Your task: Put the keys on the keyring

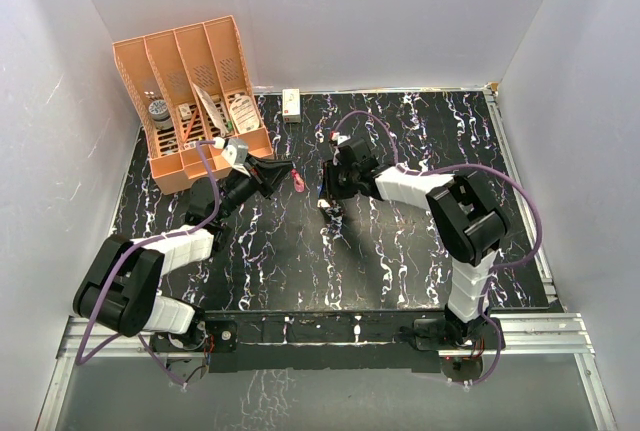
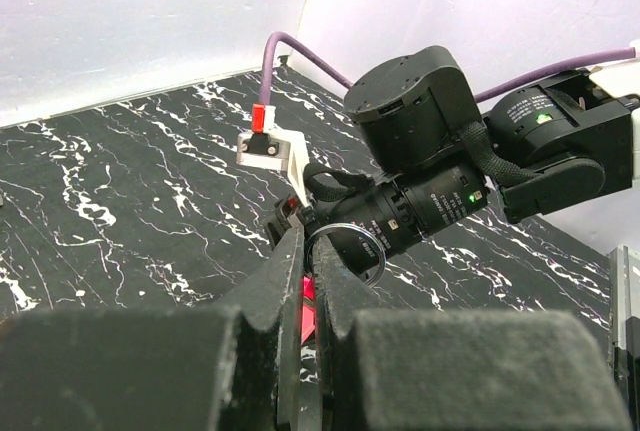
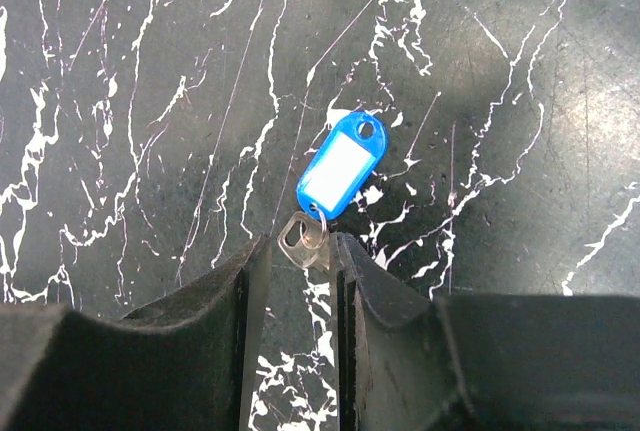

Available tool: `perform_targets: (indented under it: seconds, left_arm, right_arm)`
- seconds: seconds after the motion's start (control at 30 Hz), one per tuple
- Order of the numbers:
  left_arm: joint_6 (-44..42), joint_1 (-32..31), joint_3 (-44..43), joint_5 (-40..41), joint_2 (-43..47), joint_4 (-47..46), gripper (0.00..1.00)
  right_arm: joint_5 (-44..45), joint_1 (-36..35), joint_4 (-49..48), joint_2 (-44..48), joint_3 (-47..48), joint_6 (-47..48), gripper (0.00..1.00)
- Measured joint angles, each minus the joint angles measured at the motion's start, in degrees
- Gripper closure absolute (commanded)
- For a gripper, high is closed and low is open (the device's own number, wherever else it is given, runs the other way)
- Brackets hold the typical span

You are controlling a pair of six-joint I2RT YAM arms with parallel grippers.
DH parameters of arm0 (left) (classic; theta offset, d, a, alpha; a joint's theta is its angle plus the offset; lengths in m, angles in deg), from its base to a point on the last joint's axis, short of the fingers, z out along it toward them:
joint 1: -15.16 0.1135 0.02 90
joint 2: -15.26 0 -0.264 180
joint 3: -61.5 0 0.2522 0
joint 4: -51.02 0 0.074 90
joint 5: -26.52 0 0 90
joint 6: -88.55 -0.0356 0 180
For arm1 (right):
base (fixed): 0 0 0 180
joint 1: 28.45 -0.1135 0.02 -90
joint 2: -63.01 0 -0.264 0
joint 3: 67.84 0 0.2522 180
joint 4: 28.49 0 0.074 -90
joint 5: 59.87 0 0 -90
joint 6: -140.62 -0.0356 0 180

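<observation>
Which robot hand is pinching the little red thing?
The left hand, shut on the thin silvery keyring with the red-pink tag. The right hand is still part open over a pale silvery key with a blue plastic tag on the table.

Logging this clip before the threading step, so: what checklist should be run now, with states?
1. Left claw shut on keyring: ok.
2. Key between right claw's fingers: not yet.
3. Firm grip on key: not yet.
4. Blue tag clear of fingers: ok.
5. Key threaded on keyring: not ok, they are apart.
6. Keyring's opening facing key: cannot tell.
</observation>
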Motion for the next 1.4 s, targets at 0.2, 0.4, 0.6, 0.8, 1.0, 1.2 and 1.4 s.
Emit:
perform_targets:
  seconds: [0.2,0.4,0.6,0.8,1.0,1.2,1.4]
  left_arm:
    - [-0.28,0.02,0.04,0.15,0.0,0.31,1.0]
    - [-0.37,0.22,0.09,0.2,0.09,0.33,1.0]
    - [-0.37,0.22,0.13,0.28,0.09,0.33,1.0]
    - [-0.37,0.28,0.13,0.31,0.09,0.31,1.0]
    - [-0.37,0.39,0.15,0.31,0.09,0.31,1.0]
    - [-0.37,0.61,0.15,0.33,0.09,0.31,1.0]
    - [-0.37,0.61,0.15,0.33,0.09,0.28,1.0]
  right_arm:
    - [0.07,0.0,-0.79,-1.88,0.59,-0.24,0.72]
    - [0.24,0.0,-0.98,-2.05,0.59,-0.37,0.73]
    - [0.24,0.0,-1.16,-2.36,0.59,-0.55,0.75]
    - [0.17,0.0,-1.29,-2.69,0.61,-1.11,0.79]
    - [0.07,0.0,-1.49,-2.93,0.61,-1.51,0.85]
    - [0.04,0.0,-1.55,-3.02,0.61,-1.55,0.94]
    - [0.09,0.0,-2.16,-3.02,0.61,-1.68,1.0]
